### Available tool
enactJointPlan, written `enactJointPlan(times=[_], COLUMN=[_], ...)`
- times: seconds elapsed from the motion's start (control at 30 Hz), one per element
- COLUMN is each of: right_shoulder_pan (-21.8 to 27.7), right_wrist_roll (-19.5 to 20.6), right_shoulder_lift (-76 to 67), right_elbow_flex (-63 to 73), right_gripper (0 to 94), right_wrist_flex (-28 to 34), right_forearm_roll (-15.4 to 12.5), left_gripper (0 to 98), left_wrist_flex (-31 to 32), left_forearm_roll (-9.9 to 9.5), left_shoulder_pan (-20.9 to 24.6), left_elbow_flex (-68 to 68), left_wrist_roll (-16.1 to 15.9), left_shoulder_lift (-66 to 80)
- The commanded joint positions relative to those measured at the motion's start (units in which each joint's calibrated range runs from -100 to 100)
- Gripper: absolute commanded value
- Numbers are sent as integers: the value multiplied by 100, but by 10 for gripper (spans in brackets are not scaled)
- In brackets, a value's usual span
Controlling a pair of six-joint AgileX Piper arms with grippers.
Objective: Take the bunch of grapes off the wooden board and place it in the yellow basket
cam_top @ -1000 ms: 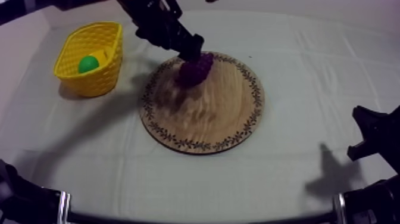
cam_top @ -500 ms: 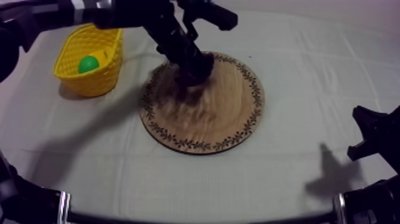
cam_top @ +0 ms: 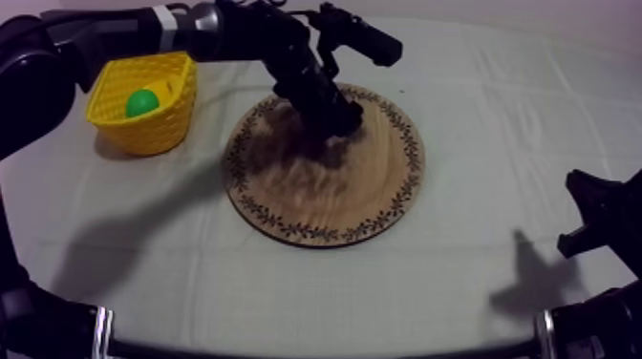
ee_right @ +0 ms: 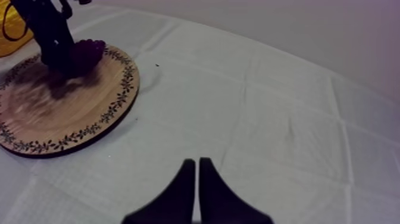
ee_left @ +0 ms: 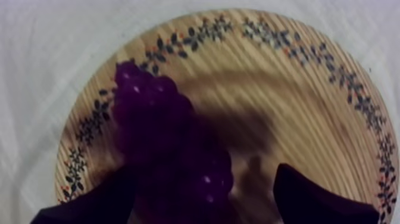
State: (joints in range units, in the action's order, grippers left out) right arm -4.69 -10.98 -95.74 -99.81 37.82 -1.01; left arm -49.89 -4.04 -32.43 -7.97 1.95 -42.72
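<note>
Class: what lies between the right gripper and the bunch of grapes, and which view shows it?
Right wrist view: from the right gripper, bare cloth, then wooden board up to the grapes.

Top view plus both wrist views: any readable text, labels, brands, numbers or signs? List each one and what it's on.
None: no word, label, brand, number or sign can be read in any view.
wooden board: the rim carries a leaf-and-flower pattern, no letters.
yellow basket, bunch of grapes, cloth: no print on them.
</note>
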Motion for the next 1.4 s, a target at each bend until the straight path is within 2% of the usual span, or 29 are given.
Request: enactJointPlan(times=[0.0, 0.2, 0.37, 0.5, 0.7, 0.83, 0.97, 1.17, 1.37], right_shoulder_pan=[2, 2, 2, 2, 2, 2, 2, 2, 2], right_wrist_roll=[1, 1, 1, 1, 1, 1, 1, 1, 1], right_shoulder_lift=[-1, -1, -1, -1, -1, -1, -1, -1, -1], right_elbow_flex=[3, 3, 3, 3, 3, 3, 3, 3, 3], right_gripper=[4, 4, 4, 4, 4, 4, 4, 4, 4], right_wrist_flex=[0, 0, 0, 0, 0, 0, 0, 0, 0], right_forearm_roll=[1, 1, 1, 1, 1, 1, 1, 1, 1], left_gripper=[853, 843, 808, 742, 583, 496, 453, 431, 440], left_wrist_flex=[9, 29, 31, 32, 32, 32, 32, -3, -436], left_forearm_roll=[-59, -272, -374, -438, -477, -479, -465, -350, -140], left_shoulder_pan=[-1, -4, -4, -14, -53, -74, -75, -19, 117], left_elbow_flex=[-76, -380, -570, -625, -600, -523, -397, -13, 629], left_wrist_roll=[92, 445, 655, 713, 641, 580, 523, 378, 157], left_shoulder_lift=[-79, -334, -492, -561, -610, -618, -514, 67, 1089])
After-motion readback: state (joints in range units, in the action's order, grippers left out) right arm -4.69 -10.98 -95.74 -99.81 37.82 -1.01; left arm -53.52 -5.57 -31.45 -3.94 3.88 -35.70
